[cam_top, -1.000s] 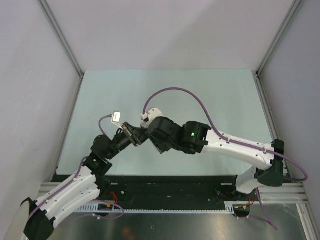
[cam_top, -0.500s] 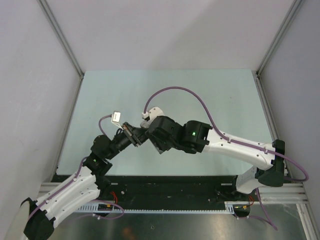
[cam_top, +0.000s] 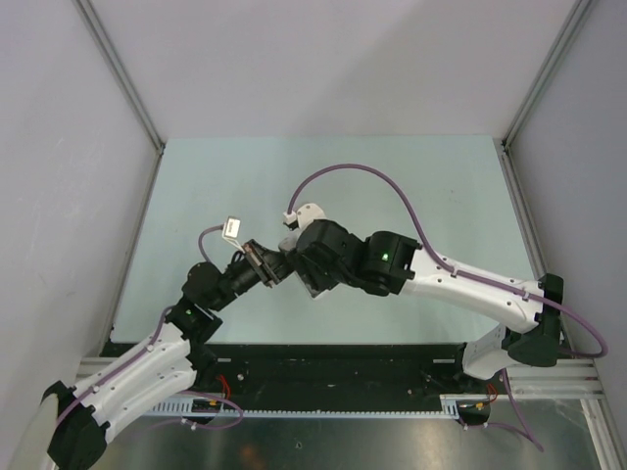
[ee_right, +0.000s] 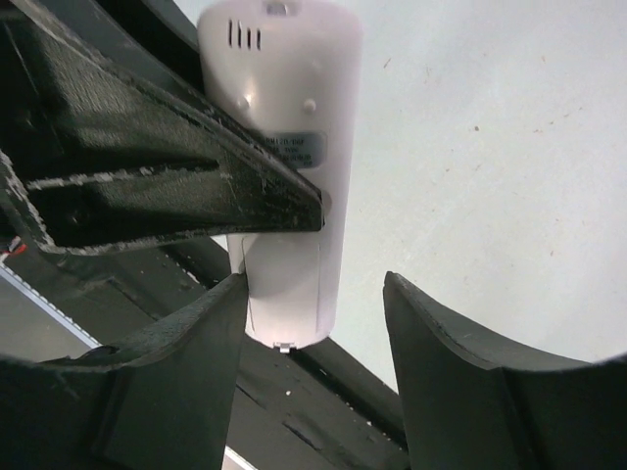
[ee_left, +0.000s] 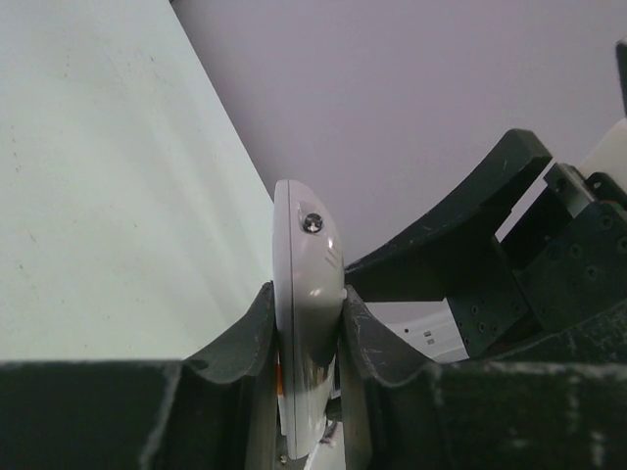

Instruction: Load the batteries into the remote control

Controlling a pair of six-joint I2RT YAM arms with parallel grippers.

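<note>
Left wrist view: the left jaws are clamped on the remote control (ee_left: 309,284), holding it edge-on clear of the table (ee_left: 108,196). The right jaws stand apart and empty, straddling its lower end. Its white back faces them, showing vent slots, a label and a cover seam that looks seated. Batteries appear in no view. Judged step: working the compartment cover. The next move calls for a square, gentle push along that seam.

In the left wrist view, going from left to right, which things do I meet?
Table → one clamping finger → remote control → second clamping finger → right arm.
</note>
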